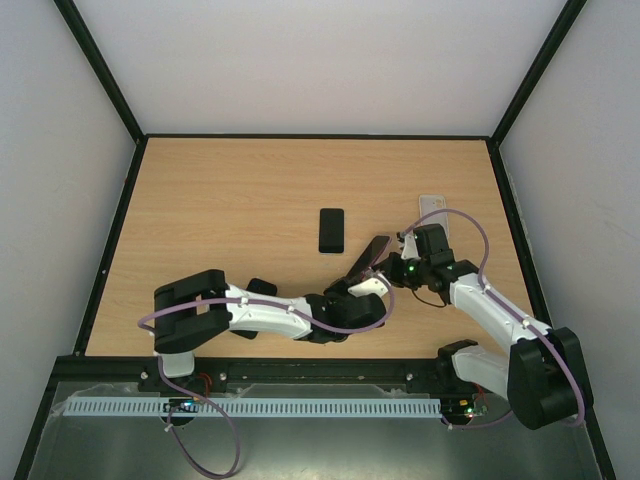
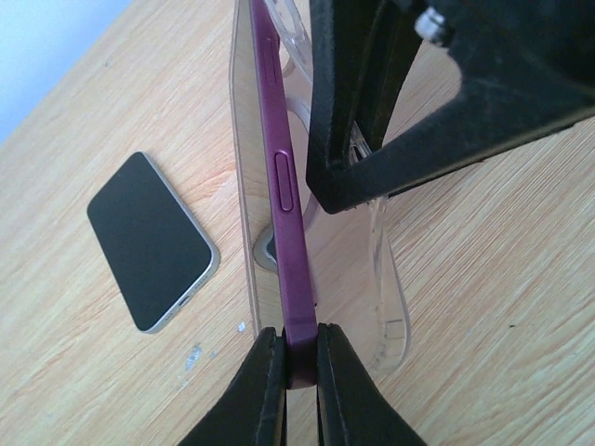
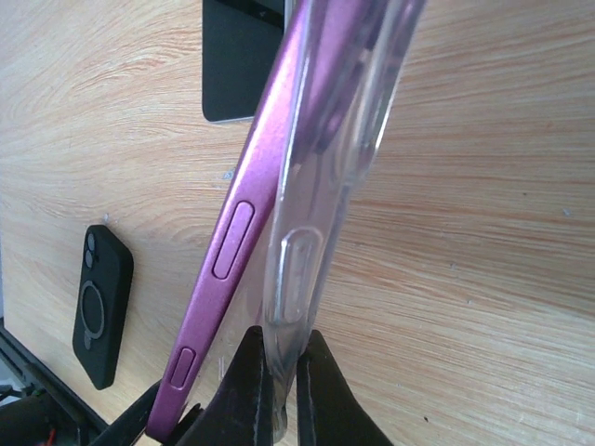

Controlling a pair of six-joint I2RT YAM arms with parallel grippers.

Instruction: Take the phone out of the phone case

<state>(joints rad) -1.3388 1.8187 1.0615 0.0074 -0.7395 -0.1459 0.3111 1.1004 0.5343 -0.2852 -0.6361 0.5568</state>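
A purple phone is held edge-up above the table between both arms. My left gripper is shut on the phone's lower end. My right gripper is shut on the edge of the clear phone case, which is peeled away from the purple phone at that side. In the left wrist view the clear case hangs beside the phone, with the right gripper's black body above it. In the top view the right gripper meets the phone's right side.
A second phone with a dark screen lies flat mid-table, also seen in the left wrist view. A black case lies near the front by the left arm. A pale case lies at the right.
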